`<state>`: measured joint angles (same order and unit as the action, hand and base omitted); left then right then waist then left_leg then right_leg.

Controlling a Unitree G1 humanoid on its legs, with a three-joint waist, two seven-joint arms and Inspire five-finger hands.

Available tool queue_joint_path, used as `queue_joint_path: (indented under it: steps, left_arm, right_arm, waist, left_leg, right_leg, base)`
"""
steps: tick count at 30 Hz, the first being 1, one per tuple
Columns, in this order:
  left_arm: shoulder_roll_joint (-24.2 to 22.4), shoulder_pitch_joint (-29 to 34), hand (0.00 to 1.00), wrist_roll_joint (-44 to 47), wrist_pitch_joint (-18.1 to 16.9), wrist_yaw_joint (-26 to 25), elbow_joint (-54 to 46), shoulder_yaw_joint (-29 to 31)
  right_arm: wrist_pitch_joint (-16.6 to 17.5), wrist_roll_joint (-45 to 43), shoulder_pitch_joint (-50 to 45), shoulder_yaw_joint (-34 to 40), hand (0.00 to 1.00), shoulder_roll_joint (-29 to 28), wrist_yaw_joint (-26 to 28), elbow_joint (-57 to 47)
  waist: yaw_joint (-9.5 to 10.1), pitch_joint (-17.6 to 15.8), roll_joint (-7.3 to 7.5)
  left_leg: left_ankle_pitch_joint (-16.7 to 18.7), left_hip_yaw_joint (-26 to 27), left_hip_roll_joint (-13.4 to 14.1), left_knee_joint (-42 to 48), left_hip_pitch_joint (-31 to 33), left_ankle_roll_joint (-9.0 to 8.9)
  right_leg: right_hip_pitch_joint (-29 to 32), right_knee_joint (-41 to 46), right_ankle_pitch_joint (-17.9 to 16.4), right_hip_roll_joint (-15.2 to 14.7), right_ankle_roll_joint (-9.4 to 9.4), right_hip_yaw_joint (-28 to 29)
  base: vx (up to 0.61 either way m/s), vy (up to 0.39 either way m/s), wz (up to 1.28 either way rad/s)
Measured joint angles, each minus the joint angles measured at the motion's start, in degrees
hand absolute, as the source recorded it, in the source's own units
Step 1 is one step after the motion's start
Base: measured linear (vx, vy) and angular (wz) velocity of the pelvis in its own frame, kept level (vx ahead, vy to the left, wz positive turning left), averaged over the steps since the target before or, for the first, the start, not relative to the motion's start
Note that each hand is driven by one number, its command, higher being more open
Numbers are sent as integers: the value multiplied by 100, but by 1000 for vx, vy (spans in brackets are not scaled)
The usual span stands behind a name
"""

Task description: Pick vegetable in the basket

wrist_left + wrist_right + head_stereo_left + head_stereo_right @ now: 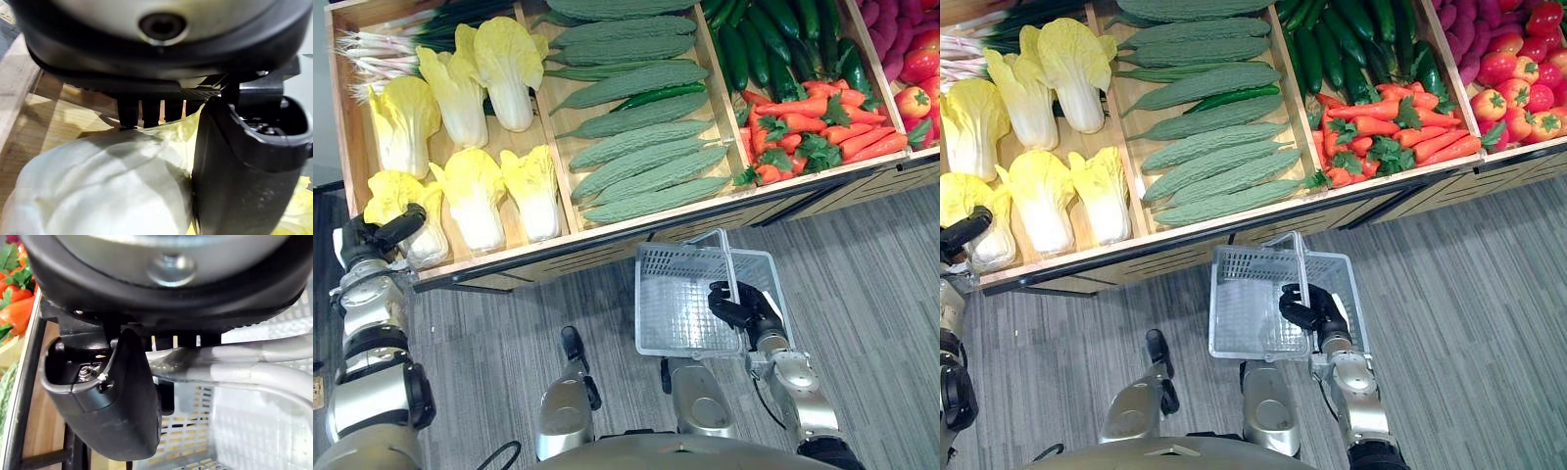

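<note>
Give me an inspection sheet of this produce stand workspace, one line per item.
Surface: wooden stand, compartments full.
Job's things: basket empty, below the stand's front; napa cabbage in the near left corner.
Clutter: bitter gourds, cucumbers, carrots, tomatoes, scallions.
Hands: left hand curled on that cabbage; right hand shut on basket handles.
Cables: black ones by the robot's body and along the right arm.
Surroundings: grey striped floor.

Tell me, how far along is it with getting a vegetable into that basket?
Done: the right hand grips the grey handles of the clear plastic mesh basket, held in front of the wooden shelf. In hand: the left hand clasps a pale yellow cabbage at the shelf's front left corner. Left: lifting it and dropping it in the basket, which looks empty.
</note>
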<state>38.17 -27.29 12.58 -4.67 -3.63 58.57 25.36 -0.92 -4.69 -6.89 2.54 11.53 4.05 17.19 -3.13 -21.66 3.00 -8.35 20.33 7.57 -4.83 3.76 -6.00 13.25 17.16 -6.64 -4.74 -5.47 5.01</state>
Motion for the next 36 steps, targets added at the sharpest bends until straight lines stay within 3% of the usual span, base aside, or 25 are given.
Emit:
queue_joint_path:
  steps: [11,18,23,29,36]
  left_arm:
    - [-5,7,0,62,24,65,-16,-81]
    - [1,244,0,567,419,196,-558,-438]
    - [-18,830,0,1067,738,320,-1283,-600]
    - [-21,1229,0,1496,740,390,-2609,-662]
    - [-19,1481,0,1668,603,342,-3440,-633]
  right_arm:
    - [-109,0,-17,210,0,-7,-4,-11]
    - [-217,-4,-151,1083,0,-8,3,38]
    - [-226,-23,-339,1940,0,-16,33,310]
    - [-226,-134,-609,3124,0,-29,32,561]
    - [-226,-269,-799,4189,0,15,-40,804]
  waist:
    - [-43,-22,-60]
    - [-62,21,-94]
    - [-165,447,-26]
    - [-198,918,12]
    - [-331,1480,-277]
  left_leg:
    - [-2,-120,-8,0,-38,13]
    - [43,-284,-28,-2,-227,31]
    - [123,-342,-53,0,-243,22]
    - [256,-328,-95,-4,-428,13]
    - [297,-300,-80,-33,-532,-3]
  right_leg:
    - [-175,-67,-5,-19,5,-127]
    - [-572,-346,-3,-62,0,-330]
    - [-783,-558,17,-87,-24,-410]
    - [-1054,-746,22,-121,-30,-397]
    - [-1190,-825,20,-104,-27,-364]
  base:
    - [10,-2,5]
    - [35,0,13]
    - [101,4,8]
    - [67,13,0]
    - [10,-4,-2]
